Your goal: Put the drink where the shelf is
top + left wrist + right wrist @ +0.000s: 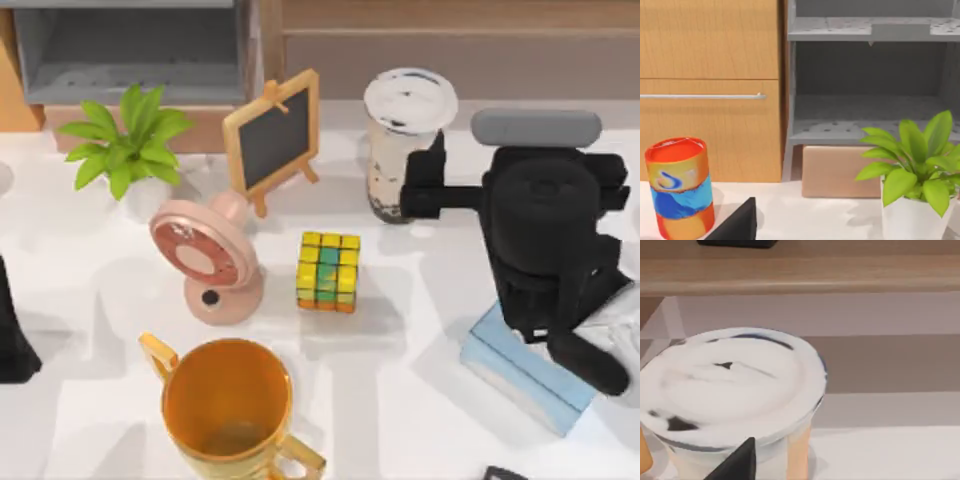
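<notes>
The drink (395, 150) is a tall clear cup of milky beige tea with a white lid (730, 385). It stands upright on the table at the back, right of centre. My right gripper (412, 185) reaches in from the right at cup height and is open, its black fingers (425, 160) at the cup's right side. The shelf (450, 15) is a long brown wooden ledge with a grey-brown panel below it, just behind the drink. In the right wrist view the shelf (800, 275) runs across above the lid. My left arm (12, 335) is parked at the table's left edge.
A small easel blackboard (272, 135), a pink desk fan (205, 258), a colour cube (328, 272) and an orange-gold two-handled mug (228, 405) stand left of the drink. A potted plant (130, 145) and a grey open box (130, 50) are at the back left. A blue book (520, 375) lies under my right arm.
</notes>
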### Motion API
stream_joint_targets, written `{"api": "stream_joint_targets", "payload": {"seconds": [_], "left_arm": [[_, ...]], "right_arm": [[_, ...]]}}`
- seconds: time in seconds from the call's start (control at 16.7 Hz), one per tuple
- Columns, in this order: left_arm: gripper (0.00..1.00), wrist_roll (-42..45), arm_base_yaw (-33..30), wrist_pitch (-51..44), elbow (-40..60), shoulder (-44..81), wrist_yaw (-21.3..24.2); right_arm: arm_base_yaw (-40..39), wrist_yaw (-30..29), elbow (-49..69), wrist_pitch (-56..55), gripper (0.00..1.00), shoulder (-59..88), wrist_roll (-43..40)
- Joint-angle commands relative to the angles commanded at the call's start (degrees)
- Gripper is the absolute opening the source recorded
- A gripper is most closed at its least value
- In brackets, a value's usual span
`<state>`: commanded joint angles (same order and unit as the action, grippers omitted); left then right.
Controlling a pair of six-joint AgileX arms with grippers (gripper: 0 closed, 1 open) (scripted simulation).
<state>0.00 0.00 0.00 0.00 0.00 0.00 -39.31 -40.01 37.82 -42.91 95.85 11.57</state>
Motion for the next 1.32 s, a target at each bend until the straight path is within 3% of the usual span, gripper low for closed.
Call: {"api": "stream_joint_targets", "payload": {"seconds": [0.24, 0.48, 0.84, 1.32], "left_arm": [[1.0, 0.0, 0.0, 0.0, 0.0, 0.0, 0.0], [1.0, 0.0, 0.0, 0.0, 0.0, 0.0, 0.0], [1.0, 0.0, 0.0, 0.0, 0.0, 0.0, 0.0], [1.0, 0.0, 0.0, 0.0, 0.0, 0.0, 0.0]], "right_arm": [[-5.7, -5.8, 5.6, -6.3, 1.0, 14.3, 1.2], [-7.7, -7.9, 7.7, -8.6, 1.0, 18.9, 1.5], [-7.1, -7.3, 8.3, -8.5, 1.0, 19.4, 1.2], [0.2, -0.4, 21.0, -8.1, 1.0, 29.4, -1.7]]}}
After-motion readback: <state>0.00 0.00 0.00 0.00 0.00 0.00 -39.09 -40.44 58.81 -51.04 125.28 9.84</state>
